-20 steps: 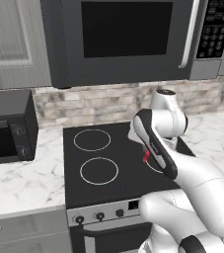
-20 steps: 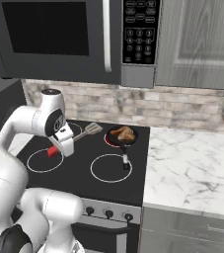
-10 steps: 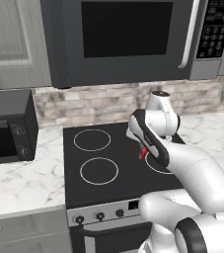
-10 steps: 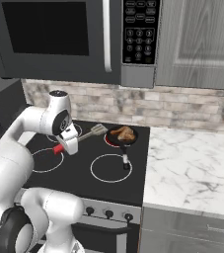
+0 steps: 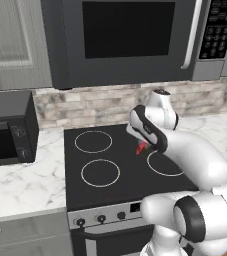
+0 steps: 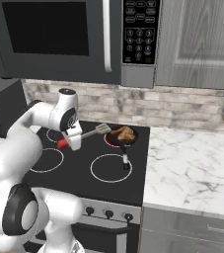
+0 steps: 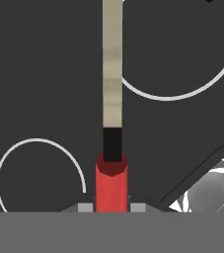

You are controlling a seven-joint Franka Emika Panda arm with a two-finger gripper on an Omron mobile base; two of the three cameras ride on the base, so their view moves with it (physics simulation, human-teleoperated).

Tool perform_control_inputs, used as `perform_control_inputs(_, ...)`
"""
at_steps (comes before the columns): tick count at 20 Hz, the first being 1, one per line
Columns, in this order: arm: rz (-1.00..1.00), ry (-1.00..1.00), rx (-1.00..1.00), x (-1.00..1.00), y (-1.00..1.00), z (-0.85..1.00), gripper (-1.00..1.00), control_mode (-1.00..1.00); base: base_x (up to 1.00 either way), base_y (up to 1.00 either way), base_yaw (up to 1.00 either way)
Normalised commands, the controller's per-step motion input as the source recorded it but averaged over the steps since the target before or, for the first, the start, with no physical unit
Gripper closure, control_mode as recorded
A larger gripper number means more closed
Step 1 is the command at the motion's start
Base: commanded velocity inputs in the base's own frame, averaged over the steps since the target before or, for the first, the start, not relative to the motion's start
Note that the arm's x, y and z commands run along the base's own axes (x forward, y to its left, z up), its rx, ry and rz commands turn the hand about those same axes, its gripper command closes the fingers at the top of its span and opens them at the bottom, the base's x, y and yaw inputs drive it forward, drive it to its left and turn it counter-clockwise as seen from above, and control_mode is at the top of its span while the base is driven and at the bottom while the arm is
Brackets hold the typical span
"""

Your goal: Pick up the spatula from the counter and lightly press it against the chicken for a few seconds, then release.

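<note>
One tight pinch by the gripper (image 7: pixel 111 207) on the red handle of the spatula (image 6: pixel 86 134), jaws pressed in from both sides, the butt of the grip poking out just behind them. Carries the tool clear of the cooktop (image 6: pixel 84 155), shaft and pale blade running straight out ahead of the jaws. Puts the blade tip near the chicken (image 6: pixel 123 132) but apart from it, a short gap ahead, the meat lying in the dark pan (image 6: pixel 117 142) further out along much the same line. Reads as the approach stage: tool picked up, press not yet made.

Plenty to go wrong from here. Risks a twist of the red handle between the flat jaws on contact with the meat, the long lever ahead of the pinch turning a small push into a strong turning force. Risks shoving the chicken sideways, or out over the far rim, if driven forward rather than down. Could skid the whole pan across the smooth glass, or snag the pan handle (image 6: pixel 125 157) lying ahead and off to one side of the jaws. Could overshoot a light press and dig the blade edge in, given a hold so far back from the tip. Calls for a slow descent, blade flat, then a clean lift off before any parting of the jaws.
</note>
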Motion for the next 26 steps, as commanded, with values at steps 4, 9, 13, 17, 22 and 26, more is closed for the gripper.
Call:
perform_control_inputs(4,-0.07,0.02,0.06,0.38,0.0,-0.02,1.0,-1.0,0.0,0.0,0.0)
perform_control_inputs(9,-0.07,0.0,0.0,0.33,0.0,-0.2,1.0,-1.0,0.0,0.0,0.0)
perform_control_inputs(13,-0.05,0.0,0.0,0.26,0.0,-0.27,1.0,-1.0,0.0,0.0,0.0)
perform_control_inputs(17,-0.04,0.0,0.0,0.26,0.0,-0.02,1.0,-1.0,0.0,0.0,0.0)
perform_control_inputs(22,-0.04,0.0,0.02,0.28,0.0,0.0,1.0,-1.0,0.0,0.0,0.0)
perform_control_inputs(26,-0.03,0.0,0.04,0.28,-0.07,0.0,1.0,-1.0,0.0,0.0,0.0)
